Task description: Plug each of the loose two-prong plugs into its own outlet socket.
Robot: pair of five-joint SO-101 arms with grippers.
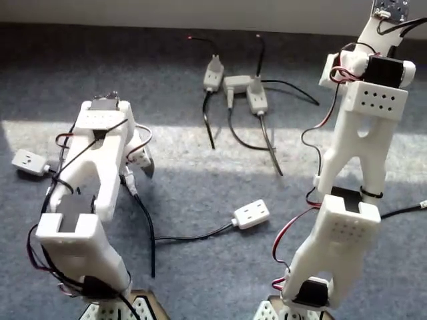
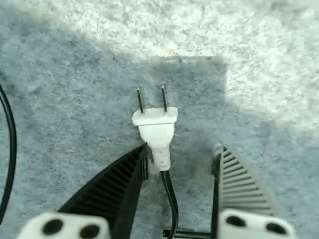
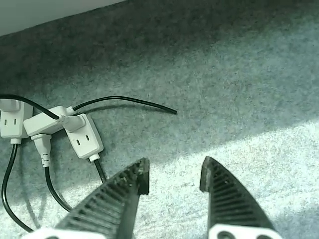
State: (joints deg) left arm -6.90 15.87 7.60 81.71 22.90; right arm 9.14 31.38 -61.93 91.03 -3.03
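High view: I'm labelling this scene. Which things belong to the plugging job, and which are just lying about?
Job: loose plug inside the open left pincer; near socket; left-edge socket; far-left socket; far-right socket.
Lying about: stray black cable end; grey carpet.

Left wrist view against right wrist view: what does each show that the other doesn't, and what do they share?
Left wrist: a loose plug lying between the fingers of the open left hand, prongs pointing away. Right wrist: two sockets and black cords bunched together beyond the open right hand. Shared: grey carpet with a sunlit patch, and an open hand above it.
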